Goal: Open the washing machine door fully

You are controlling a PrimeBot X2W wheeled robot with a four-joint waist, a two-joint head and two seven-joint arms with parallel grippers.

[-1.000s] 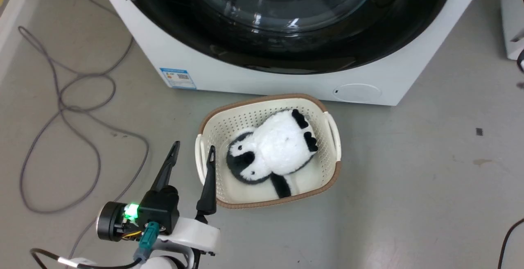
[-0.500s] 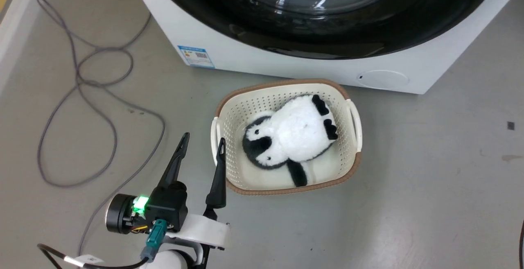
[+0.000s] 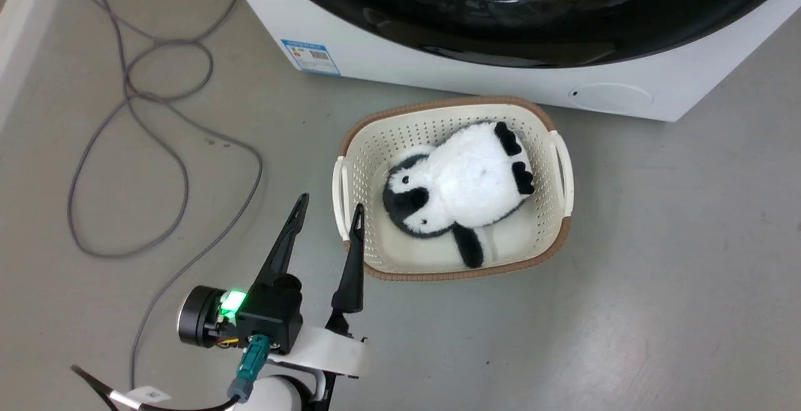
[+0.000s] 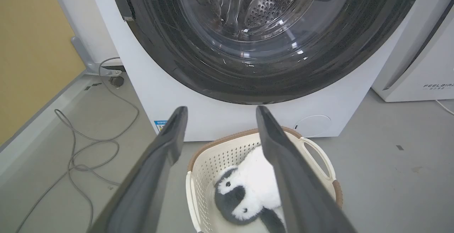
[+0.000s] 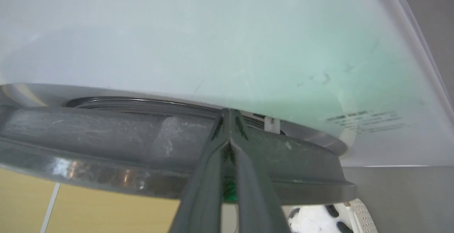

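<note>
Cream basket (image 3: 375, 148) w/ penguin plush (image 3: 463, 179) before door (image 3: 532, 17); L hand (image 3: 331, 202) wide, R hand (image 5: 230, 114) narrow.

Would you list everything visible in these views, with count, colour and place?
Washing machine: one, white, behind the basket.
Door: one, glossy black with glass centre, on the washing machine's front.
Basket: one, cream with brown rim, on the floor.
Toy penguin: one, black and white, lying in the basket.
Cable: at least one, grey, looped on the floor left of the basket.
Sticker: one, blue, washing machine's lower corner.
Second appliance: one, white, beside the washing machine.
Left gripper: one, dark, open, near the basket's left side.
Right gripper: one, dark, shut, tips at the door's edge.
</note>
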